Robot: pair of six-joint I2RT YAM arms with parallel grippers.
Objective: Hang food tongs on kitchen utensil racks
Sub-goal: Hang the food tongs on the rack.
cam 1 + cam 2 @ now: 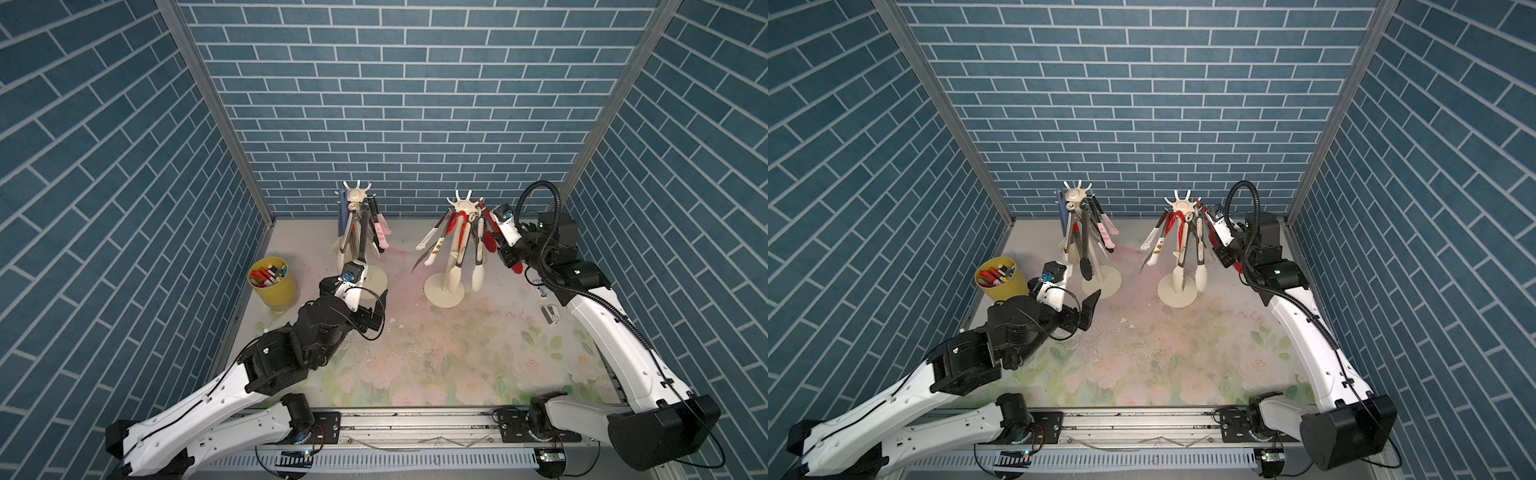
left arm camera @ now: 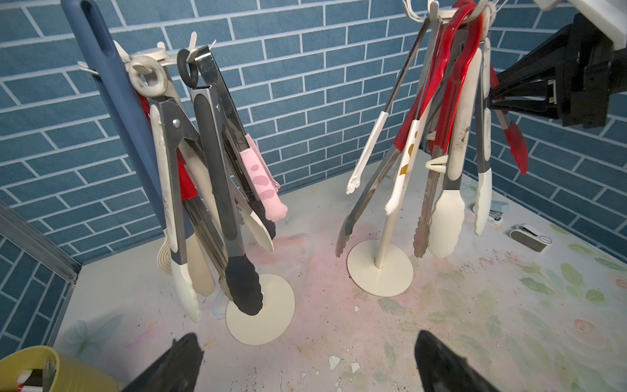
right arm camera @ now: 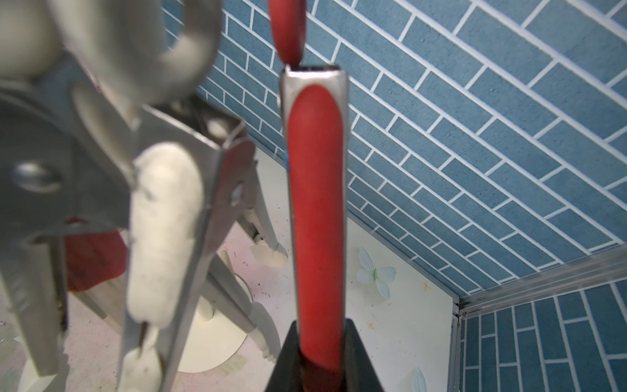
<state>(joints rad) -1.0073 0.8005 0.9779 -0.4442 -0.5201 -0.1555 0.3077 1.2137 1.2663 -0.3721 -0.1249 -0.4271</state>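
The right claw was clamped on the lower part of the red-handled tongs' grip. It held them upright at the right side of the right rack, far on the tabletop. The tongs' red hanging ring stood at the top, just beside a curved hook of the crown. That hook was blurred in the right wrist view, and I could not tell whether the ring was already over it. Many other tongs hung from both racks, and no tongs lay loose on the tabletop in either top view, so this seemed the last pair to hang.

The left claw had its jaws wide apart and held nothing. It hovered high at the near side of the left rack, with the yellow cup to its left.

The step in hand looked like seating the ring. To do it well, the ring's opening should face the hook tip, then pass over the tip and be lowered until the hook carries the weight. The tongs should be kept vertical so the ring does not twist shut against the hook. The cream-handled tongs hung close on the left, so the approach should come from the outer, right side to avoid knocking them. The jaws should part only once the ring sits in the hook's bend, and the claw should then draw back rightward.
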